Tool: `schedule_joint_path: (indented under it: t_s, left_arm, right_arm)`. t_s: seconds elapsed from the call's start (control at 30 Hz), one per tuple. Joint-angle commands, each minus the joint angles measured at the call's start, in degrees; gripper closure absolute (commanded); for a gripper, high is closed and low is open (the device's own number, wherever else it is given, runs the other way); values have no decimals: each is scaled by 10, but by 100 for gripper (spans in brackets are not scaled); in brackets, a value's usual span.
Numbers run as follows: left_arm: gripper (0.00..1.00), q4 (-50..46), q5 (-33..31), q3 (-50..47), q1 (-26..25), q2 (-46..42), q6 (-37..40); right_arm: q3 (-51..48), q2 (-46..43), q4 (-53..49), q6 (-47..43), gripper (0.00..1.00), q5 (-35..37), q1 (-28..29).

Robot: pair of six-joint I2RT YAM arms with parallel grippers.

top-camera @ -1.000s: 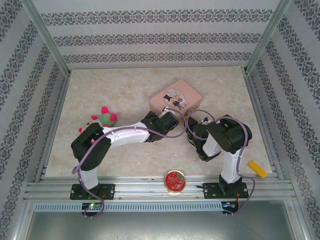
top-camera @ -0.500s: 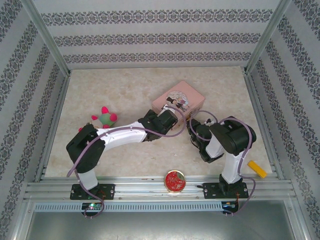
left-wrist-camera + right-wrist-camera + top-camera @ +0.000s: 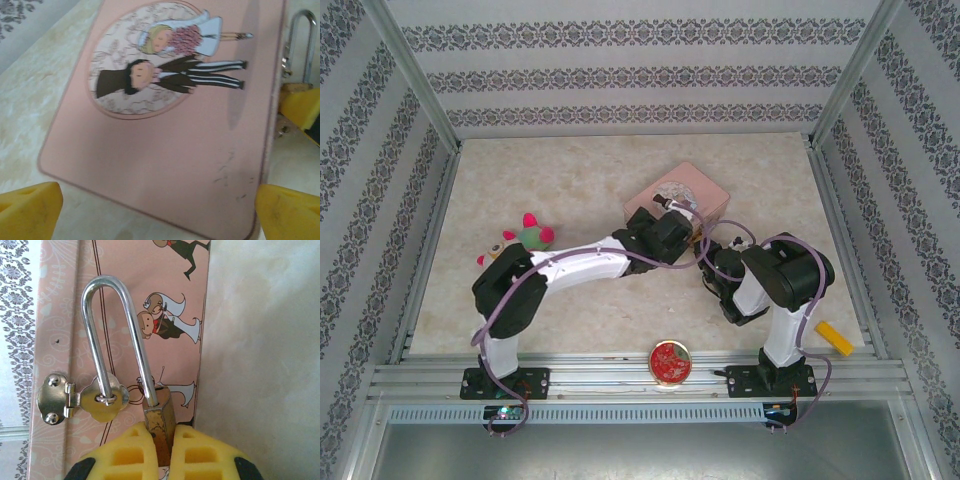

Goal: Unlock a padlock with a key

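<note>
From above, the pink box (image 3: 692, 190) stands turned at an angle on the bench (image 3: 560, 180), around the middle. The left arm (image 3: 580, 268) reaches over to the near edge of the box, and the right arm (image 3: 785, 275) bends toward the near right side of the box. A plush toy (image 3: 528, 233) lies to the left, a round red tin (image 3: 670, 361) sits at the front rail between the two bases, and a yellow block (image 3: 832, 338) lies at the right.

From the left wrist, the left hand (image 3: 159, 212) hovers over the lid of the box with its yellow fingertips (image 3: 30, 210) spread wide apart and nothing between them. The lid shows a drawn bride and groom. At the right edge, beside the box, the silvery shackle (image 3: 300, 45) of the padlock stands up.

From the right wrist, the right hand (image 3: 160, 440) is clamped on the brass body of the padlock (image 3: 157, 407), one yellow finger on each side. The shackle rises in a tall arch against the side of the box. One leg goes into the body, and the other passes through the ring of the silvery latch (image 3: 82, 399) on the box. Whether the lock is open, I cannot tell.
</note>
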Motion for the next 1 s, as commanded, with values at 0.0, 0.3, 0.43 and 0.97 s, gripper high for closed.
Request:
schedule_joint_path:
  t_s: [0.0,0.3,0.43,0.97]
  left_arm:
    - [2,0,-2,16,-13,25,39]
    - [37,-55,-31,-15,-10,46,33]
    - [50,-60,-26,-40,-3,41,14]
    - [51,-45,-4,-89,11,-2,-19]
  right_arm:
    - [-23,23,-69,16,99,13,-12]
    - [-27,-3,-51,16,97,-36,-72]
    - [-33,-30,-71,5,96,-58,-104]
    - [-55,-59,-89,-16,98,-70,-125]
